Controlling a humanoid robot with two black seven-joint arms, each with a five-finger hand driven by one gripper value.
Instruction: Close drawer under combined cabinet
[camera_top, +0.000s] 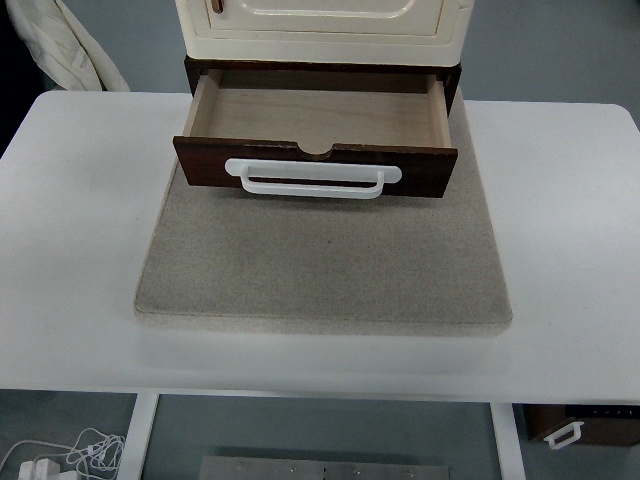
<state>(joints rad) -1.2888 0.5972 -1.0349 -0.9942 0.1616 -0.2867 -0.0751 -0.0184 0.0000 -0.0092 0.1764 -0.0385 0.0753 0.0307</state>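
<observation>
A cream cabinet (320, 25) stands at the far middle of the white table (80, 250). Under it a wooden drawer (315, 115) is pulled out toward me, and its light wood inside holds nothing. Its dark brown front panel (205, 165) carries a white bar handle (312, 178). Neither of my hands shows in the top view.
The cabinet sits on a grey-beige mat (320, 265) that spreads in front of the drawer. White cloth (75, 50) hangs at the far left beyond the table. White cables (70, 455) lie on the floor at lower left, and a dark box (585, 425) sits at lower right.
</observation>
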